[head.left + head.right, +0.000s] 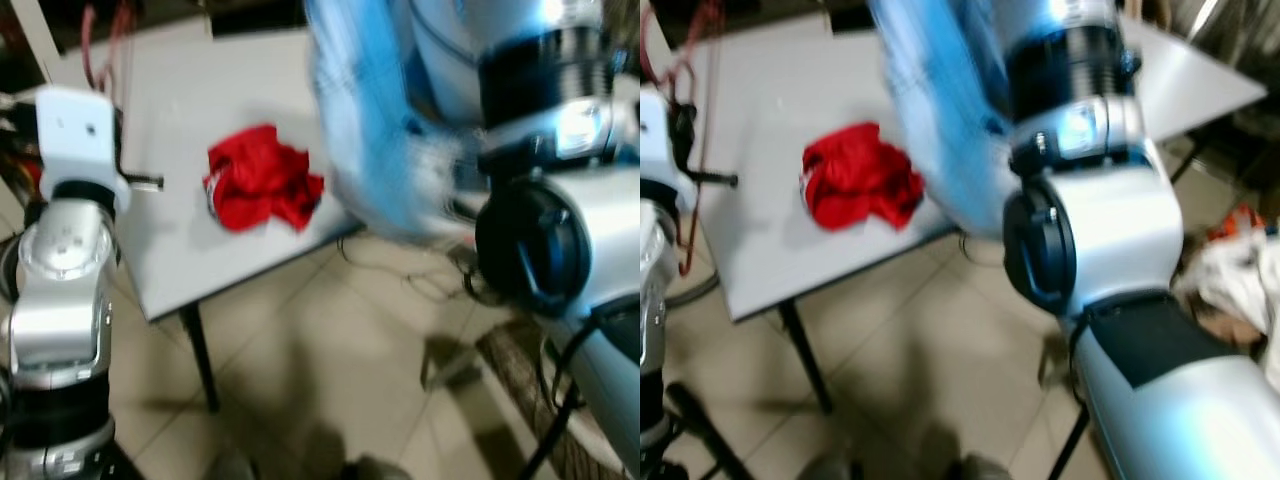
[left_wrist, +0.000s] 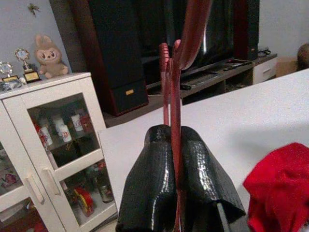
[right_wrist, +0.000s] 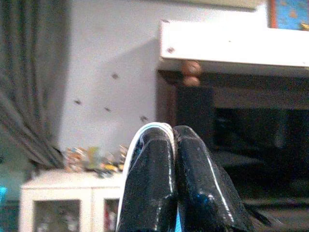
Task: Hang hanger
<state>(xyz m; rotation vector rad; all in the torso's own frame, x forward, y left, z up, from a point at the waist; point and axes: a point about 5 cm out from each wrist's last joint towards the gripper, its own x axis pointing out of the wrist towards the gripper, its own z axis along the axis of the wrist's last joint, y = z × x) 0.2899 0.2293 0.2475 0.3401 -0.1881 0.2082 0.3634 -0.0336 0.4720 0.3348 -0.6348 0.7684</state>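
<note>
Above the desk [image 1: 180, 270], we are pinching a red hanger [image 2: 175, 96] in our left tool [image 2: 176, 145]; our right tool [image 3: 173, 140] is clamping pale-blue cloth [image 1: 370, 150]. We should be moving fast.

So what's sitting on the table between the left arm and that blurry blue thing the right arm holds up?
In the left eye view, a crumpled red cloth lies on the grey table, between the two.

A grey table [image 1: 200, 270] stands on a beige tiled floor [image 1: 330, 360]. A white glass-fronted cabinet [image 2: 53, 145] stands beside dark furniture [image 2: 116, 48].
</note>
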